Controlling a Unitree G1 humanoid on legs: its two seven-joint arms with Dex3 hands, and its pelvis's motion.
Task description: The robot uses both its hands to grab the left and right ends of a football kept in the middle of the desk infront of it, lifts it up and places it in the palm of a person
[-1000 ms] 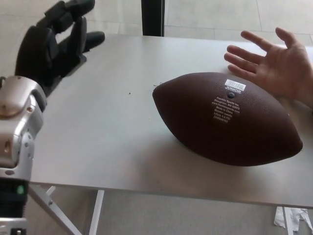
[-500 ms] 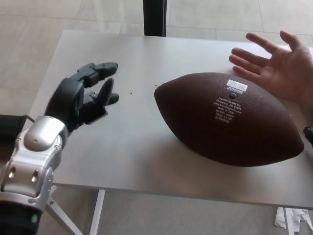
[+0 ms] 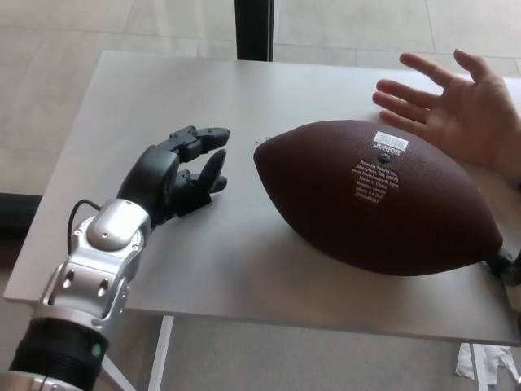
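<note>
A brown football (image 3: 374,195) with white print lies on the grey desk (image 3: 244,261), its long axis running from centre to right. My left hand (image 3: 183,167) hovers just left of the ball's left tip, a small gap away, open, with its fingers apart and pointing at the ball. Only a black sliver of my right hand (image 3: 506,265) shows at the picture's right edge, by the ball's right tip. A person's hand (image 3: 456,106) is held open, palm towards me, behind the ball at the back right.
A dark post (image 3: 256,29) stands behind the desk's far edge. The desk's front edge runs close below the ball. Light floor tiles surround the desk.
My left hand has come down and moved right, from the desk's far left corner to just beside the ball's left tip. A bit of my right hand now shows at the right edge.
</note>
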